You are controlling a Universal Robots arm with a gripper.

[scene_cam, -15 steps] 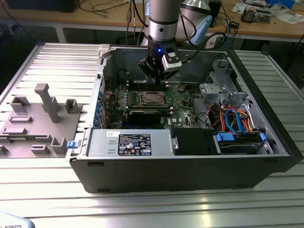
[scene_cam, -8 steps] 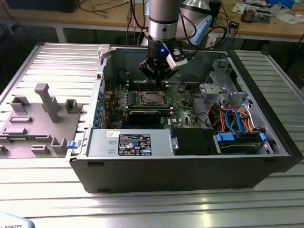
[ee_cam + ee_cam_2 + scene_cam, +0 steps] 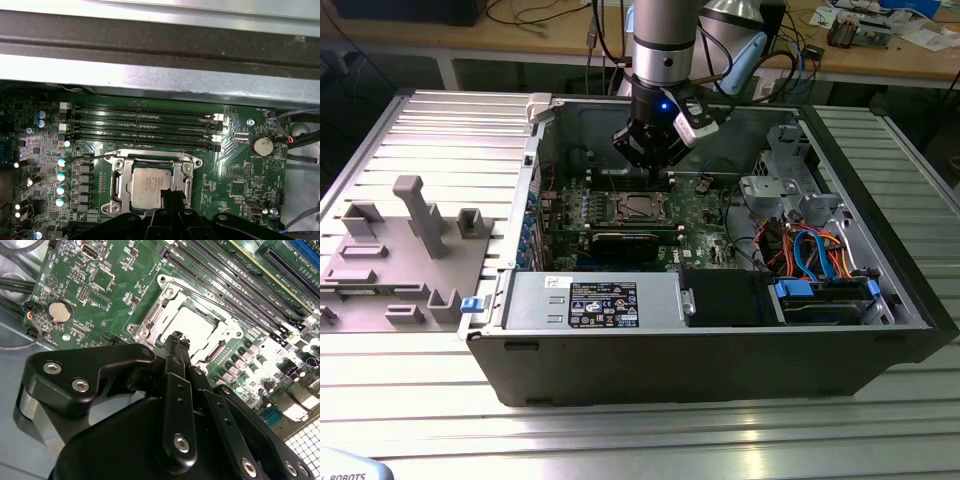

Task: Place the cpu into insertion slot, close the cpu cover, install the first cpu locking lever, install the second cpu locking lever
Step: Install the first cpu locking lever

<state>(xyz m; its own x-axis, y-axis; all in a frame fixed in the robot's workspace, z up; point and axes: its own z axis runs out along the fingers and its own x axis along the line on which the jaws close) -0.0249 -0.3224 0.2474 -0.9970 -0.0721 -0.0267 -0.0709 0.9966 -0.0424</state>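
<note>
The arm is hanging over the open computer case (image 3: 720,330) on the ribbed metal tabletop (image 3: 440,130), its gripper (image 3: 176,337) hovering just above the socket with fingertips (image 3: 172,194) pressed together and holding nothing. The cpu (image 3: 150,184) is sitting in the insertion slot (image 3: 638,208) on the green motherboard (image 3: 100,295) (silver top facing up). The cpu cover (image 3: 119,181) is lying down around the chip. One thin wire locking lever (image 3: 87,159) is standing beside the frame, near the memory slots (image 3: 145,125).
</note>
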